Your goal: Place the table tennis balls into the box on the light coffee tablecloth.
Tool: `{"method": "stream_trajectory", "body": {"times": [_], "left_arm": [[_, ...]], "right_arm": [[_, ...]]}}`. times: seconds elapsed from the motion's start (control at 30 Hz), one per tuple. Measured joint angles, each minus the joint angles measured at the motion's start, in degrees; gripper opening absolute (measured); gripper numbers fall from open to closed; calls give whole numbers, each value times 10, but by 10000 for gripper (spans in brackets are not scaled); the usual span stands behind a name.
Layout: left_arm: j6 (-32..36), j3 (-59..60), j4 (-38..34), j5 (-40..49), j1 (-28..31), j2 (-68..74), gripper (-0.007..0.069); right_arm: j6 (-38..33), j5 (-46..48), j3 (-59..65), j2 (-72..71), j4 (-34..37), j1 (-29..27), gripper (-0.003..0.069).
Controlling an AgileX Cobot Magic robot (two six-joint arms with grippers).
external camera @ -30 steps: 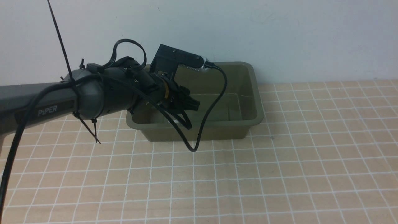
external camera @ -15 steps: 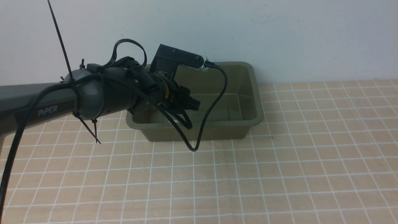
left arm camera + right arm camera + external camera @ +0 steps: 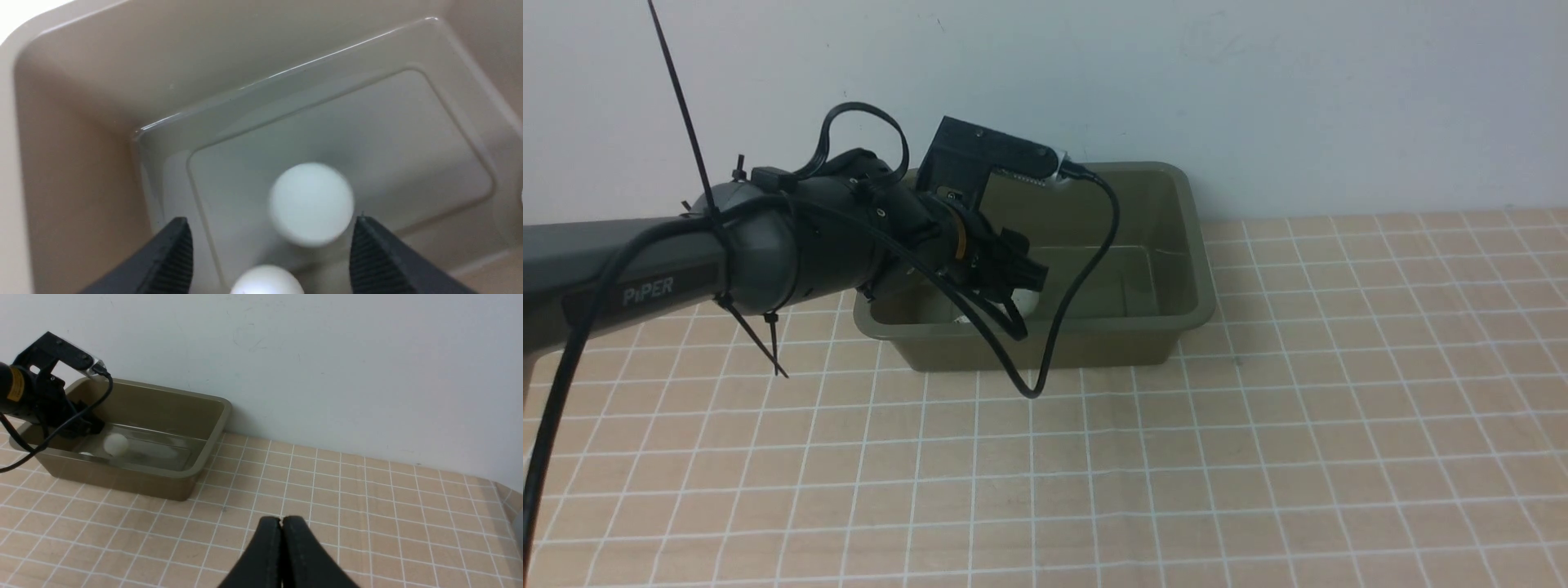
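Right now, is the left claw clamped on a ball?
No, the left claw stands wide open, and the table tennis ball shows blurred beyond its tips, loose inside the box.

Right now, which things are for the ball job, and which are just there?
For the job: table tennis balls, box, light coffee tablecloth, open left tool.
Just there: shut right tool, black cable, wall.

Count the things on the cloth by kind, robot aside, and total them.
Olive-green box: 1
White table tennis balls: 2 certain, both inside the box; a white sliver at the edge of the left wrist view might be a third
Total: 3 certain
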Motion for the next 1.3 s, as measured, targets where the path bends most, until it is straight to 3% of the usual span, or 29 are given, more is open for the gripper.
{"method": "stream_trajectory", "body": {"times": [0.17, 0.27, 0.43, 0.53, 0.83, 0.93, 1.1, 1.23, 1.3], "left_arm": [[-1, 0, 0, 11, 0, 0, 443], [-2, 0, 0, 35, -1, -3, 375], [-7, 0, -2, 66, -10, -48, 95], [-7, 0, -1, 66, -27, -95, -31], [-19, 77, 88, 64, -132, -255, -69], [-77, 131, 141, 57, -153, -310, -69], [-242, 230, 251, 51, -155, -420, -69], [-375, 320, 398, 47, -155, -543, -69], [-412, 341, 431, 49, -155, -576, -69]], "right_arm": [[-1, 0, 0, 0, 0, 0, -18], [-1, 0, 0, 0, -2, 0, -18], [-1, 0, 0, 0, -17, 0, -18], [-1, 2, 0, 0, -29, 0, -18], [-2, -5, 7, 0, -39, 0, -18], [-2, -33, 27, -13, -39, 0, -18], [-2, -95, 102, -77, -39, 0, -18], [-2, -117, 173, -127, -27, 0, -18], [-2, -122, 191, -139, -17, 0, -18]]}}
